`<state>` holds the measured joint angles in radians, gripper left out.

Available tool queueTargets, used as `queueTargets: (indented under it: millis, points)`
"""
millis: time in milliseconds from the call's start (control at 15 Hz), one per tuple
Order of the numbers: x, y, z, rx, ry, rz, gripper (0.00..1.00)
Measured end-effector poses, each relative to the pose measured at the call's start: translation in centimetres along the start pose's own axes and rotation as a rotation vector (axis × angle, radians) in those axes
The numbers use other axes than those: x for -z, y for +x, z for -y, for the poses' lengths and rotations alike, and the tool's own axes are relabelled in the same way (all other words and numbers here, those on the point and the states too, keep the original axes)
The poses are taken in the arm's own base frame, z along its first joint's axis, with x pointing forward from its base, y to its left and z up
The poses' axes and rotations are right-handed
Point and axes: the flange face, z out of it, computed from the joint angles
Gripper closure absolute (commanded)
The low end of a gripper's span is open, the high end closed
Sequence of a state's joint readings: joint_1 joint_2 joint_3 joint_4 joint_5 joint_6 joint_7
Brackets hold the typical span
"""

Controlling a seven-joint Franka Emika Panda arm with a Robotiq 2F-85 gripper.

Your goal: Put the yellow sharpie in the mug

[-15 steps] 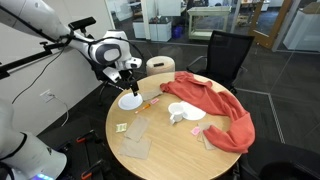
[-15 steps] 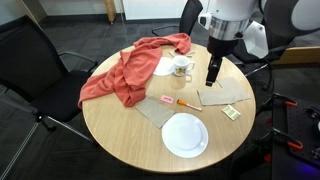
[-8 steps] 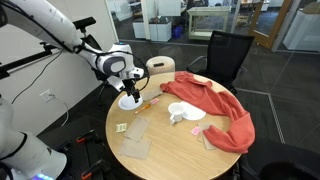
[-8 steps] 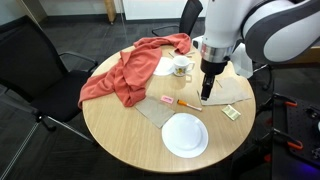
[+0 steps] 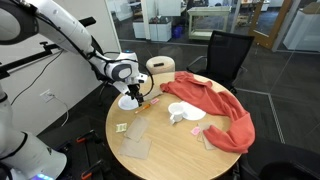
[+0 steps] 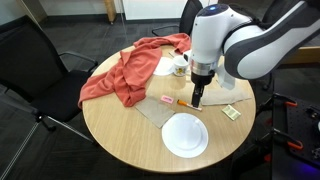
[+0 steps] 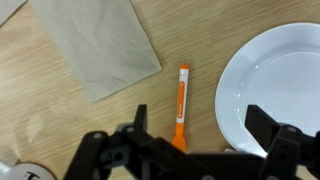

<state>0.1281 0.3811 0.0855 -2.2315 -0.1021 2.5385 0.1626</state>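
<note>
Progress is small: the thin yellow-orange sharpie lies flat on the round wooden desk, not yet grasped. The black pincer hangs just above it, spread wide. The small white mug stands near, waiting.

Even, bright indoor light; soft shadows on table. Exterior views small, coarse. Wrist view sharp; jaws dark, slightly blurred.

the tool hangs low, just beside the yellow sharpie.
</note>
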Motion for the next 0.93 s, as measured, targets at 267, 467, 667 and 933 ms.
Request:
queueTargets:
  millis: [267,467,667,933]
  points:
    - [-1.4,1.7,-0.2,-0.031,-0.013,-0.008,0.00]
    - [-2.4,2.7,-0.5,-0.055,-0.021,-0.019,0.00]
    - [-3.5,3.3,-0.6,-0.072,-0.027,-0.026,0.00]
    - [-5.0,3.8,-0.7,-0.085,-0.035,-0.031,0.00]
